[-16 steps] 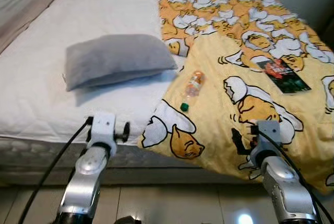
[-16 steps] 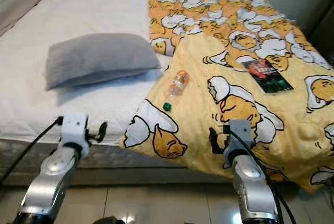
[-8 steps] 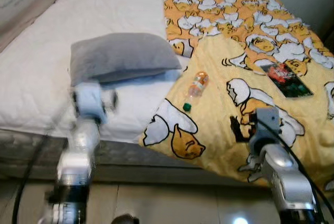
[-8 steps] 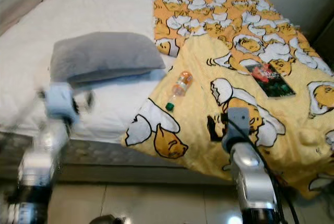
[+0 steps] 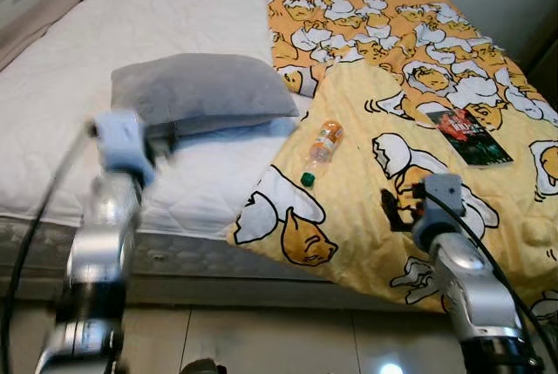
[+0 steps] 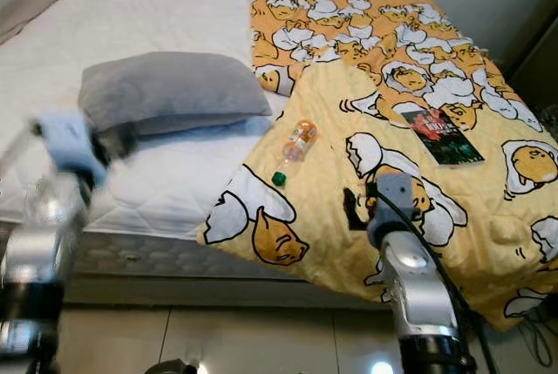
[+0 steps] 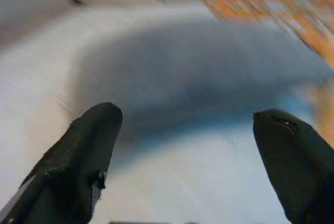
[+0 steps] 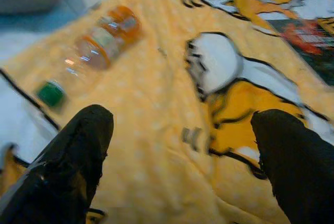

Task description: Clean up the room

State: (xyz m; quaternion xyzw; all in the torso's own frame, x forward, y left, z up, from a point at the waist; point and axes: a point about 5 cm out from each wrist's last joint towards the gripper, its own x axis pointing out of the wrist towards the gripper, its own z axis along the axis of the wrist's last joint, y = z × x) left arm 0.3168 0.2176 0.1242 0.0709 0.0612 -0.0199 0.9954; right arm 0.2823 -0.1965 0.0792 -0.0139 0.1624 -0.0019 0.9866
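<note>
Raised since a second ago, left gripper [image 7: 182,130]: fingers spread wide, holding nothing, blurred, now over the white mattress [image 5: 52,130] just before the grey pillow [image 5: 196,91]. Right gripper [image 8: 180,145]: fingers wide apart, empty, over the yellow blanket [image 5: 384,165] near the bed's front edge. Bottle [image 5: 321,149]: clear plastic, orange label, green cap, lying on blanket edge between pillow and right gripper. Book [image 5: 471,136]: dark cover, flat on blanket, farther right. Blanket: soft, rumpled, cartoon egg print.
</note>
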